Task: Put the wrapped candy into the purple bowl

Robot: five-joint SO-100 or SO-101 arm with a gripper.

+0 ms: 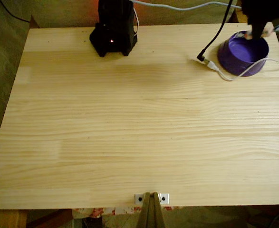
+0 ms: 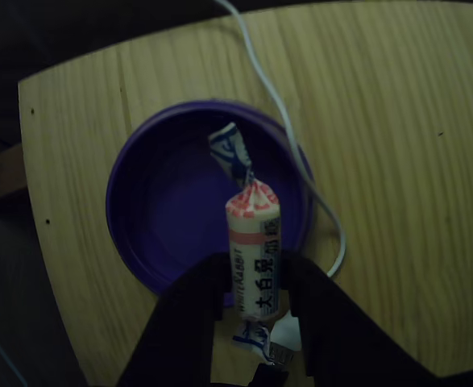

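The purple bowl stands near the table's far right corner in the fixed view. My gripper hangs right above it as a dark shape. In the other view my gripper comes in from the bottom edge, and its two black fingers are shut on the wrapped candy. The candy is white with red bands and printed letters. It points away from the fingers, with one twisted end over the bowl's hollow. A pale bit of the candy shows beside the gripper in the fixed view.
A white cable curls around the bowl's front and right side, joined at a plug to a black cable. The arm's black base stands at the table's far edge. A metal bracket sits at the near edge.
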